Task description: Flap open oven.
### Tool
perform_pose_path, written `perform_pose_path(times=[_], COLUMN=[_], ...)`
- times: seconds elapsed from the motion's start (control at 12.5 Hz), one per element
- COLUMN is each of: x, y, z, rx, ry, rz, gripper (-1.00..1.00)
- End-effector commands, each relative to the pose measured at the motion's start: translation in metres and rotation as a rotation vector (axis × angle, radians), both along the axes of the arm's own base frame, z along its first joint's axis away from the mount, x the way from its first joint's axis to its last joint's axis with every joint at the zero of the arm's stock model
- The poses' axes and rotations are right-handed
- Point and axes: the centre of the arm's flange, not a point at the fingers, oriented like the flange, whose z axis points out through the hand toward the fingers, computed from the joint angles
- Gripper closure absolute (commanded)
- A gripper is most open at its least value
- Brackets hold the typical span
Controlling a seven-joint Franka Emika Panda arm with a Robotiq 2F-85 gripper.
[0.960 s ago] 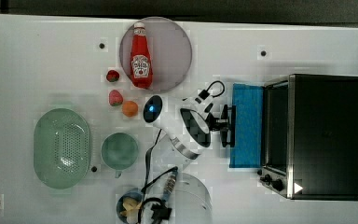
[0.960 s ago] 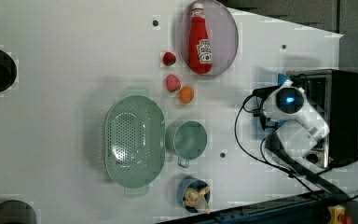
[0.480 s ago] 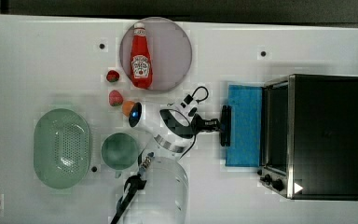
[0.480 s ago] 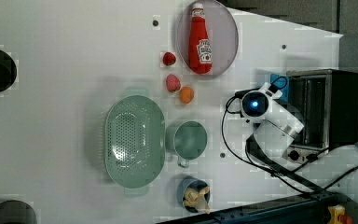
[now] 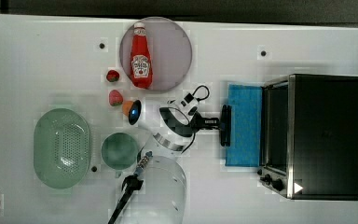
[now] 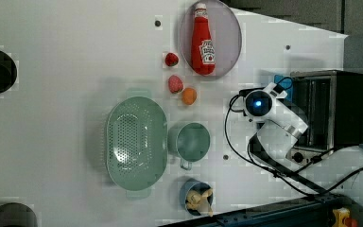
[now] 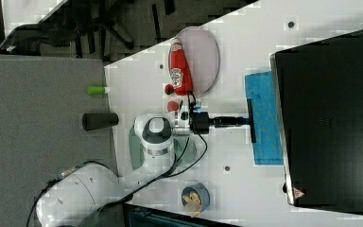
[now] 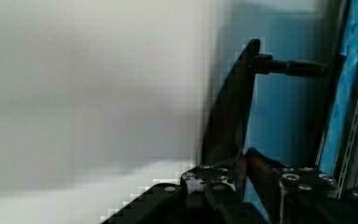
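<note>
The oven (image 5: 326, 135) stands at the top view's right, black on top with a silver front frame. Its blue glass door (image 5: 244, 126) hangs open and lies almost flat, reaching toward the top view's left. My gripper (image 5: 220, 123) is shut on the dark bar handle (image 5: 225, 135) at the door's outer edge. In the right view the gripper (image 7: 243, 121) meets the handle (image 7: 251, 120) near its middle. In the wrist view the handle (image 8: 230, 116) runs down between my fingers (image 8: 261, 170), with the blue door (image 8: 284, 116) behind it.
A ketchup bottle (image 5: 141, 58) lies on a round plate (image 5: 172, 51). Two strawberries (image 5: 113, 75) and an orange (image 5: 127, 106) sit beside my arm. A green colander (image 5: 61, 147) and a green cup (image 5: 119, 150) are at the top view's left. A small blue cup (image 6: 194, 196) stands near the table edge.
The arm has drawn back toward the top view's left with the handle held, and the door has dropped a little further open.
</note>
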Motion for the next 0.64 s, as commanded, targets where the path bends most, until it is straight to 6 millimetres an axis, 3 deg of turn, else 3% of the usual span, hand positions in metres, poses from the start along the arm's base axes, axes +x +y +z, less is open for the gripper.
perform_pose_path(times=[0.08,0.32,0.64], x=[0.043,0.059,0.057], y=[0.017,0.017,0.013], z=[0.077,0.155,0.251], rx=[0.127,0.276,0.48], ry=[-0.227,-0.377,-0.487], rz=[-0.098,-0.296,-0.576], gripper=[0.65,0.65,0.65])
